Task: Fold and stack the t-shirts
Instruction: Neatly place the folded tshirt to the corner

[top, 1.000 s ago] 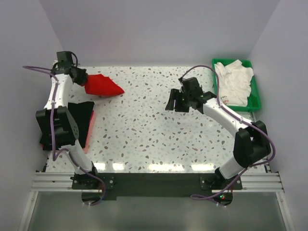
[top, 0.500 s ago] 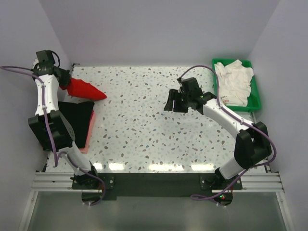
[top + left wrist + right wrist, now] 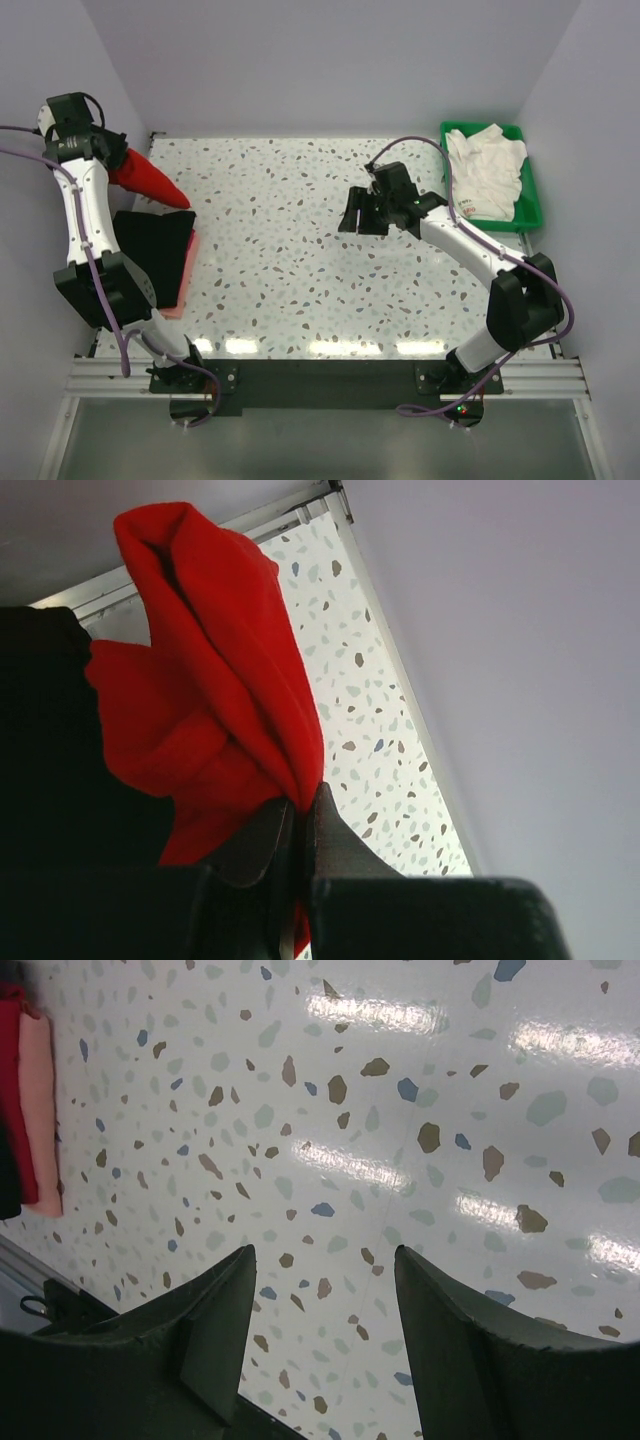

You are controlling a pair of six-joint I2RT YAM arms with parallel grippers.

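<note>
Pulled further into the far-left corner beside the pale wall (image 3: 25,220), with the left pincer (image 3: 300,805) clamped on the soft red t-shirt (image 3: 220,710), bunched and hanging near the flat-folded black t-shirt (image 3: 150,250) at the left edge of the speckled glossy bench (image 3: 290,250). Leaves the right pincer (image 3: 322,1252) spread wide over open mid-bench.

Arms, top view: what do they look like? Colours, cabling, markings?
The left arm and right arm have white link shells with black joint housings. A purple cable loops loosely along each. The left hand and right hand are black with dark, wedge-shaped fingers. No markings are legible.
</note>
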